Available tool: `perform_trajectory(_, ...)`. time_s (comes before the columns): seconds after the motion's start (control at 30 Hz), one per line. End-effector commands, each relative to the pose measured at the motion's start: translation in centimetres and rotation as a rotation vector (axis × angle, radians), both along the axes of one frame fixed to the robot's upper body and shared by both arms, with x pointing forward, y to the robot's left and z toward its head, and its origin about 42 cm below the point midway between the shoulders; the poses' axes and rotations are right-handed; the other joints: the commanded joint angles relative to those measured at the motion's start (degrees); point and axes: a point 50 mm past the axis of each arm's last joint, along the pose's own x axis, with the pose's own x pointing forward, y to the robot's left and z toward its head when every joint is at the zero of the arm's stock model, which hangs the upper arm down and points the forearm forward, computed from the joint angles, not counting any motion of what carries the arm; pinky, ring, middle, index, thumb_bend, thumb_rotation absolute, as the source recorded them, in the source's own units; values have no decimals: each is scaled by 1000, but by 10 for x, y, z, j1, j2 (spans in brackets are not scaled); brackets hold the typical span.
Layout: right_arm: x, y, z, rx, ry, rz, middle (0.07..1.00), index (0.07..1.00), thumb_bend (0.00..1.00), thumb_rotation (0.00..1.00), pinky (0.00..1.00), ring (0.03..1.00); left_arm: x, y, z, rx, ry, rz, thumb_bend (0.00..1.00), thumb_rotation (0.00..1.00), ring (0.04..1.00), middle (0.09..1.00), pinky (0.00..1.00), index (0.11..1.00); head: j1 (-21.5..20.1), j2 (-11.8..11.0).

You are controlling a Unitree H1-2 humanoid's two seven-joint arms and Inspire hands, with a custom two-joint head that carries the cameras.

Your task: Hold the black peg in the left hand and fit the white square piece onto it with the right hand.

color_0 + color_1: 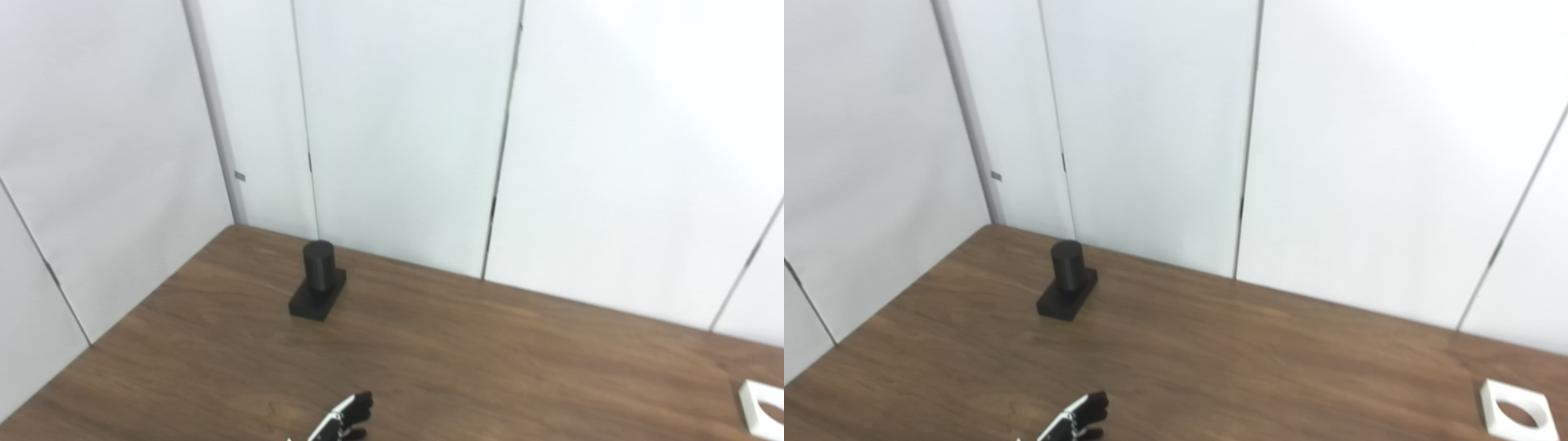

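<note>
A dark brown wood-grain worktop (465,361) fills the lower half of the view, its far corner pointing toward 11 o'clock. Behind it, from 9 o'clock round to 3 o'clock, stand plain white wall panels (404,122) split by thin dark vertical seams, with a pale grey upright post (214,116) at 11 o'clock.

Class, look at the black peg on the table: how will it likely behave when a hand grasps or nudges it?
The black peg looks rigid, probably moulded plastic, so it should not flex. Its flat rectangular base sits flush on the table, so it likely slides rather than rolls. A push high on the upright cylinder might tip it.
</note>
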Motion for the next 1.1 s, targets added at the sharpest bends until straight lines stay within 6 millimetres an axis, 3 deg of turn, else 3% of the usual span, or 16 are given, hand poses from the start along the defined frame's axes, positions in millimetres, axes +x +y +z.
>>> perform_trajectory(0.0,-5,-5,-26,11,95,-13,1000,1000,625,1000,1000,1000,11,-26,1,-77,-32,3,475,607,860,881,791,871,1,0)
perform_trajectory(0.5,-8,-2,-21,12,78,-40,979,1000,612,1000,986,983,6,-26,10,-67,-2,39,494,558,871,883,802,881,-20,36)
perform_trajectory(0.6,-11,-3,-19,6,81,-40,974,1000,645,1000,978,981,5,-23,23,2,0,92,510,486,853,872,778,870,-26,47)
perform_trajectory(0.67,-13,-2,-16,7,83,-33,967,1000,653,1000,964,971,8,-18,37,61,10,119,529,290,858,884,775,890,-32,53)
perform_trajectory(0.8,-15,1,-13,20,88,-29,955,1000,642,1000,943,954,18,-4,67,246,37,223,643,127,847,868,746,884,-40,63)
perform_trajectory(0.9,-16,3,-11,24,91,-34,960,1000,660,997,947,963,29,8,85,320,46,283,688,179,824,863,718,896,-45,68)
perform_trajectory(1.03,-16,4,-6,-1,104,-20,966,1000,630,991,953,969,48,24,104,446,99,343,719,317,899,927,795,937,-50,73)
perform_trajectory(1.07,-16,4,-5,3,107,-9,986,1000,634,977,981,988,52,27,106,481,108,362,750,380,822,910,679,939,-50,74)
